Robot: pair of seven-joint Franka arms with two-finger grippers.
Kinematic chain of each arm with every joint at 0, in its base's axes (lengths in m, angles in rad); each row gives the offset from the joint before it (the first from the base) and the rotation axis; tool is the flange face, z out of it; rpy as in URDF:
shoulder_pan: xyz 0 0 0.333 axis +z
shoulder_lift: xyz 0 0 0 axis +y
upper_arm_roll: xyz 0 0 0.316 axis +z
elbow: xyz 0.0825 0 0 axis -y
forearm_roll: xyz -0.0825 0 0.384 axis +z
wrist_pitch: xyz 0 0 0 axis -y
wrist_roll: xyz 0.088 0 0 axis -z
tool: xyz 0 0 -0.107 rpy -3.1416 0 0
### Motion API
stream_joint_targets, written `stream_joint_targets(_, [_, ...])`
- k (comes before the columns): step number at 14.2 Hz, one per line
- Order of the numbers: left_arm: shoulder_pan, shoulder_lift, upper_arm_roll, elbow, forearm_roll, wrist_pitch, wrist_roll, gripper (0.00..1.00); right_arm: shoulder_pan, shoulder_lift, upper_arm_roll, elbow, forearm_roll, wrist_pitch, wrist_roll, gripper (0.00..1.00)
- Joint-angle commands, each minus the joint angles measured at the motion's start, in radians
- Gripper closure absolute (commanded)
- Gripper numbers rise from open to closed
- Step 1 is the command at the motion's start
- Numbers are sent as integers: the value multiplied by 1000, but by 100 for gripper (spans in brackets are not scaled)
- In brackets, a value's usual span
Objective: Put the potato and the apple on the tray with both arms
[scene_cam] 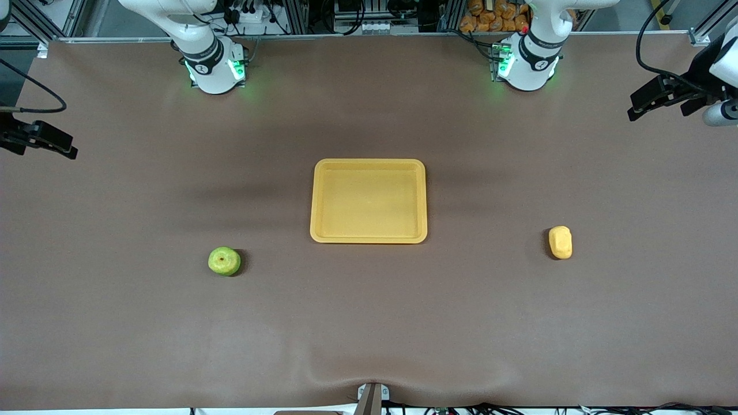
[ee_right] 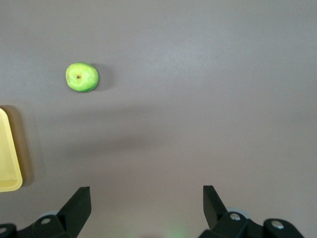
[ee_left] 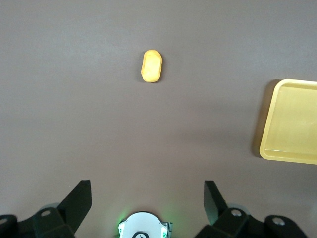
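Observation:
The empty yellow-orange tray (scene_cam: 369, 238) lies at the table's middle. The green apple (scene_cam: 224, 261) lies on the table toward the right arm's end, a little nearer the front camera than the tray. The yellow-orange potato (scene_cam: 560, 242) lies toward the left arm's end. My left gripper (scene_cam: 637, 108) hangs open and empty high over the left arm's end of the table. My right gripper (scene_cam: 66, 147) hangs open and empty over the right arm's end. The left wrist view shows the potato (ee_left: 151, 65), the tray's edge (ee_left: 287, 153) and the open gripper (ee_left: 147, 196). The right wrist view shows the apple (ee_right: 82, 77), a tray corner (ee_right: 10, 183) and the open gripper (ee_right: 146, 196).
The brown table cover (scene_cam: 369, 323) wrinkles at the front edge round a small metal mount (scene_cam: 372, 397). Both arm bases (scene_cam: 216, 66) (scene_cam: 527, 63) stand at the edge farthest from the camera. The left arm's base also shows in the left wrist view (ee_left: 144, 225). Orange packets (scene_cam: 493, 17) lie off the table.

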Motion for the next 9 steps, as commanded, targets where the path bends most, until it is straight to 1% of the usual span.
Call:
stream_joint_targets(1, [-1,4,2,-15,19,9,15,0,-18,39,15,15,-8,-8,-14,0])
stream_joint_targets(5, [-1,4,2,-84,19,87,15,0,-18,89,13,18,-6,1,-14,0])
stream_joint_targets(9, [-3,10,2,-161,52,168,15,0,-15,146,15,57,-6,1,-14,0])
